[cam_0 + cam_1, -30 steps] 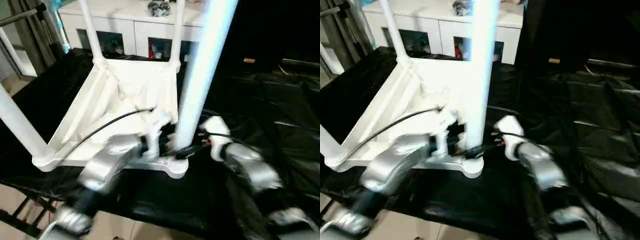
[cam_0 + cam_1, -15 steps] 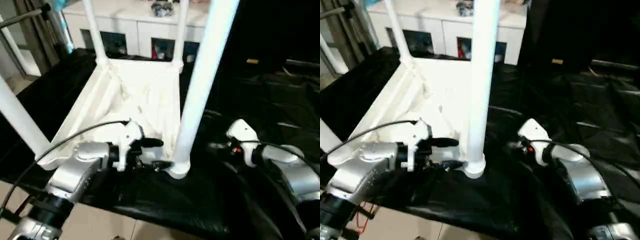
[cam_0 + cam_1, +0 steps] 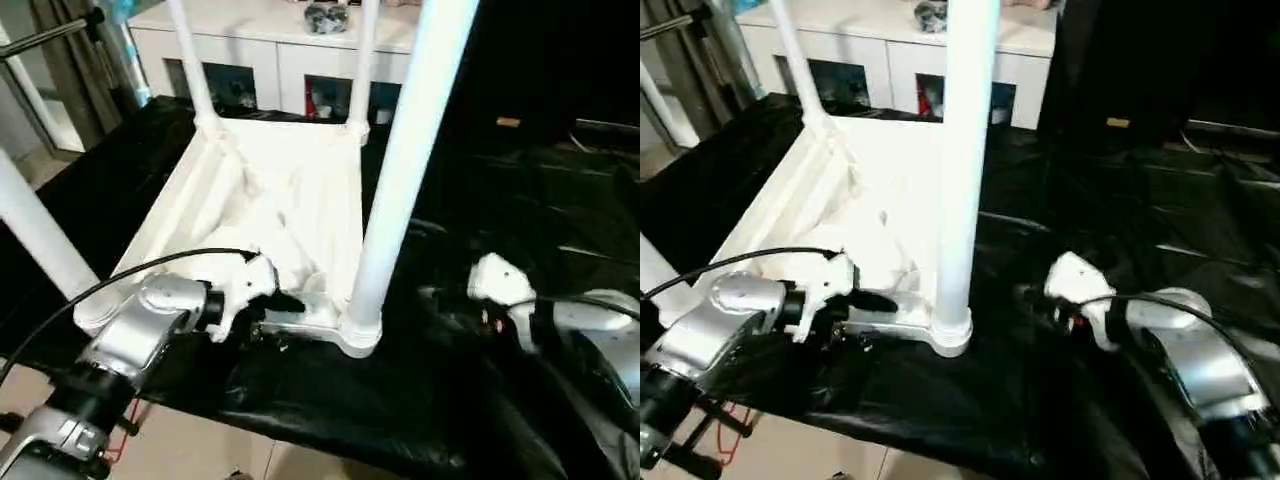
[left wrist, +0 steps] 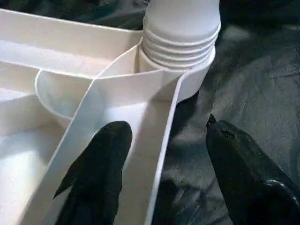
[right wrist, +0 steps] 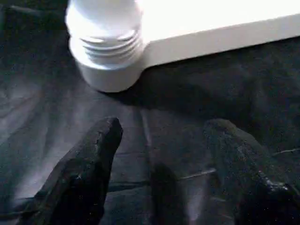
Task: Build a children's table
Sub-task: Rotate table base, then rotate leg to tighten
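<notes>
The white tabletop point(image 3: 290, 190) lies upside down on the black cloth, ribbed underside up. Legs stand in its corner sockets: the near-right leg point(image 3: 400, 170), the near-left leg point(image 3: 35, 240) and two thin far ones point(image 3: 190, 60). My left gripper point(image 3: 278, 318) is open at the near rim, just left of the near-right socket point(image 4: 180, 56). One of its fingers point(image 4: 101, 164) is over the ribbed inside and the other is over the cloth, the rim wall running between them untouched. My right gripper point(image 3: 442, 308) is open above the cloth, right of that socket point(image 5: 105, 51), holding nothing.
A white cabinet point(image 3: 270, 40) with glass doors stands behind the work. Wrinkled black cloth point(image 3: 530, 200) covers the table to the right. The table's front edge point(image 3: 300, 425) is close to the near rim, with floor below. A black cable arcs over my left forearm point(image 3: 150, 335).
Both grippers have drawn back from the base of the near-right leg, the left one to the left along the rim and the right one to the right. The left fingers have closed somewhat.
</notes>
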